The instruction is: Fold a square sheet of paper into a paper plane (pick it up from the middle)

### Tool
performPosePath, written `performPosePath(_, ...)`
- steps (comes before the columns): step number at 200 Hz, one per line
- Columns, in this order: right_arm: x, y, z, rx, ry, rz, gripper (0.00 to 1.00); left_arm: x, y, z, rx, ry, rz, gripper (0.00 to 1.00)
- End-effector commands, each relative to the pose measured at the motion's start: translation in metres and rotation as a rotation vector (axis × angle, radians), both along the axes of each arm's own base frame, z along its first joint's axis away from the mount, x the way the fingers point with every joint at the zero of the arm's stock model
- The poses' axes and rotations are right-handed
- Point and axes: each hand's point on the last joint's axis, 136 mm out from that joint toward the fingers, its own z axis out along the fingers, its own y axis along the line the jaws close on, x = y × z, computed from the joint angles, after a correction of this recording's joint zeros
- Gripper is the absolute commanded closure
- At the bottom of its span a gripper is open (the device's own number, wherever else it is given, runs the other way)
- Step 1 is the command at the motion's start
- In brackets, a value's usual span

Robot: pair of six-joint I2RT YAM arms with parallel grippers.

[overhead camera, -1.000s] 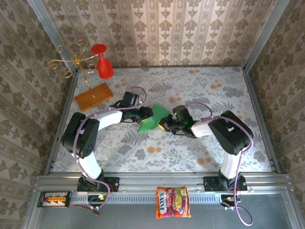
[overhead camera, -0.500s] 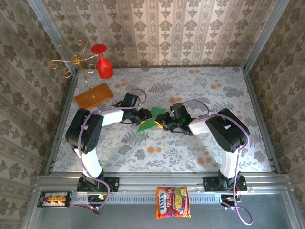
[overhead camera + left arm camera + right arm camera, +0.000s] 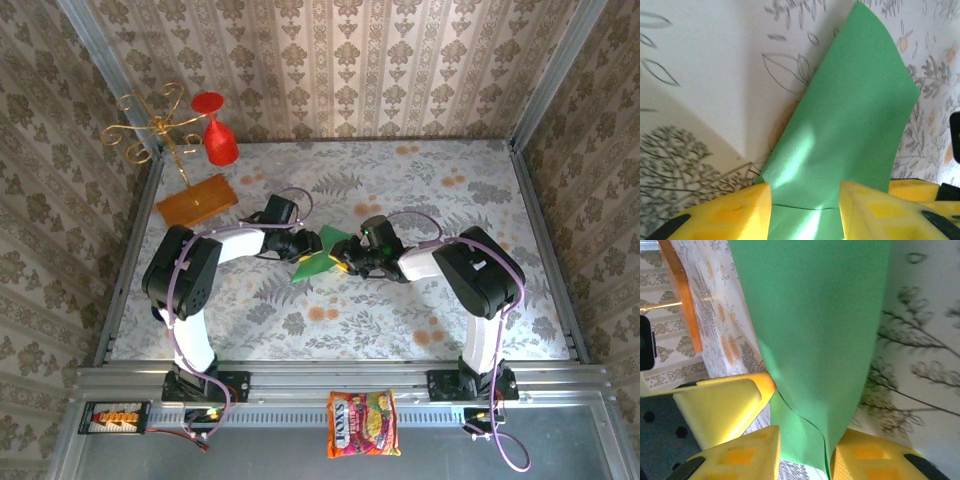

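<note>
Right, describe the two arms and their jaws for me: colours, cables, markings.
The left arm and right arm match: glossy black rounded joint housings with white links between them. A lilac cable loops along each arm. The jaws are chunky yellow blocks with a faint square pattern on the pads, turning black further back. No lettering is legible on either arm.
</note>
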Motion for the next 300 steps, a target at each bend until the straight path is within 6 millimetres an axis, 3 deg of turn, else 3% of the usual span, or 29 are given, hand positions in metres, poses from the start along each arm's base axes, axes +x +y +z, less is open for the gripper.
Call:
performPosePath(1,-0.011,-0.018,0.001,-0.032,0.012,-0.038,0.71,-0.022,-0.009,-0.008,0.026,0.062,-0.053,0.60)
performPosePath(71,-0.052,-0.046,-0.007,-0.053,0.072,-0.075,0.67,-0.033,-0.019,-0.004,0.019,0.076,-0.036,0.60)
performPosePath(182,-0.038,-0.028,-0.004,0.034,0.055,-0.081,0.75,-0.032,-0.012,-0.010,0.012,0.114,0.012,0.60)
performPosePath(300,-0.041,-0.014,-0.003,0.072,0.039,-0.050,0.81,-0.025,-0.010,-0.004,-0.002,0.102,0.024,0.60)
